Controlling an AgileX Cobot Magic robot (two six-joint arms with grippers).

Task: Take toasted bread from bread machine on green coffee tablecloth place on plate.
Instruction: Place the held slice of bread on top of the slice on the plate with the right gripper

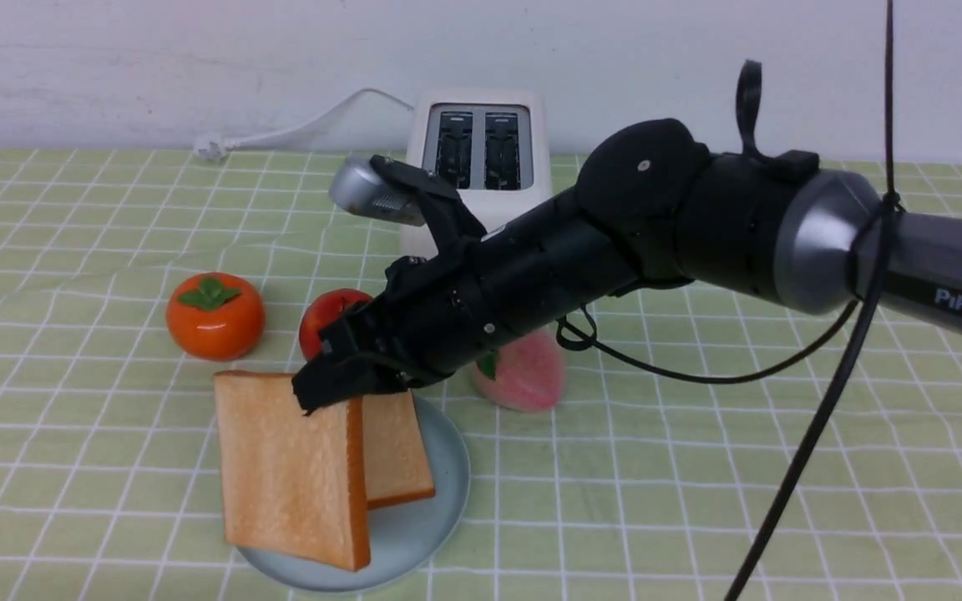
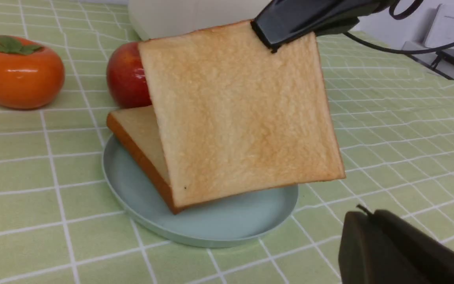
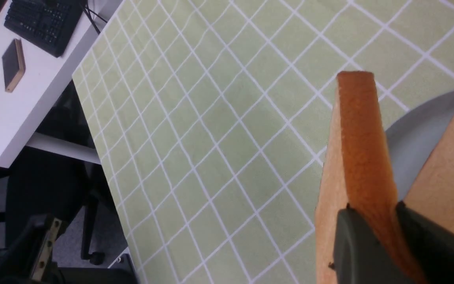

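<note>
The robot's right tool (image 1: pixel 332 391) pinches an upright slice of toast (image 1: pixel 289 467) near its upper edge, the black fingertips (image 3: pixel 355 240) set on either side of the bread, above the near part of a round blue-grey plate (image 1: pixel 439 534); the left tool (image 2: pixel 373 248), seen in its own wrist view, is pressed together, its dark tips near the plate.

Behind the gripped slice, a second slice of toast (image 1: pixel 397 455) lies on the plate, partly hidden by the first; just beyond the plate sit an orange persimmon (image 1: pixel 215 317) with green leaves, a red apple (image 1: pixel 332 315) partly covered by the right arm (image 1: pixel 548 259), and a pink peach (image 1: pixel 527 371) on the right.

Farther back, near the white wall (image 1: pixel 656 67), stands the white toaster (image 1: pixel 485 200), its two dark slots holding no bread; its white cord (image 1: pixel 306 129) trails left to a plug (image 1: pixel 211 148); a pale green tablecloth (image 1: pixel 740 501) with white grid lines lies beneath it all.
</note>
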